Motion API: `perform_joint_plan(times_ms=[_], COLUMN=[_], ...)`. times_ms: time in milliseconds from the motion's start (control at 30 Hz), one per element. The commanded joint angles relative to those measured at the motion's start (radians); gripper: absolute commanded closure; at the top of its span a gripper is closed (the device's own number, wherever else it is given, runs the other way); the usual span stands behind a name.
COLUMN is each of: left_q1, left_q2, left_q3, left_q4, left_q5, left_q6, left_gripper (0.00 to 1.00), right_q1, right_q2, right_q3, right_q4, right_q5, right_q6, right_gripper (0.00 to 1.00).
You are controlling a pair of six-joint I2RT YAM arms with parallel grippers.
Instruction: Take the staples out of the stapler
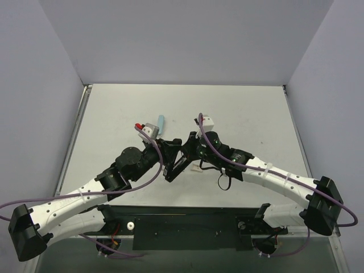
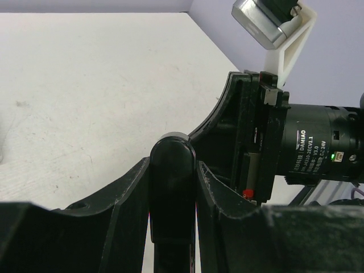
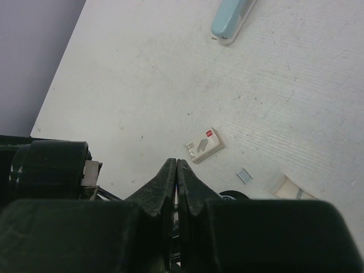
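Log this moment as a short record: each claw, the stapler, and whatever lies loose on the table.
left claw: closed on the rounded end of the black stapler
right claw: shut, tips together; cannot tell if anything is pinched
light-blue bar: lying on the table, touched by neither claw
small white box: red label, on the table, apart from the bar
short grey strip: on the table near the box, possibly staples
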Motion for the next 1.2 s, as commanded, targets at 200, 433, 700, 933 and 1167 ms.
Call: perform_joint_plan(times_ms=[200, 433, 700, 933, 1167], left_q1=[0.011, 0.037, 0.086, 0.097, 0.097], left_q2=[0.106, 0.164, 0.218, 0.250, 0.297], left_q3=[0.141, 0.145, 0.162, 0.161, 0.172], left_q4=[0.299, 0.383, 0.474, 0.546, 0.625], left_q5=[-0.093, -0.113, -0.105, -0.124, -0.151], left_q6=[0.000, 0.009, 0.011, 0.011, 0.046], left_gripper=[1.00, 1.00, 1.00, 1.00, 1.00], right_q1=[-0.083, -0.115, -0.133, -0.153, -0.153], right_q2=[0.055, 0.093, 0.141, 0.157, 0.165], right_q3=[-0.063, -0.094, -0.123, -0.137, -0.134], right_q4=[0.128, 0.180, 0.249, 0.305, 0.375], right_q5=[-0.114, -0.163, -0.219, -0.259, -0.334], right_q6=[-0.007, 0.002, 0.030, 0.060, 0.068], right_gripper=[1.00, 1.00, 1.00, 1.00, 1.00])
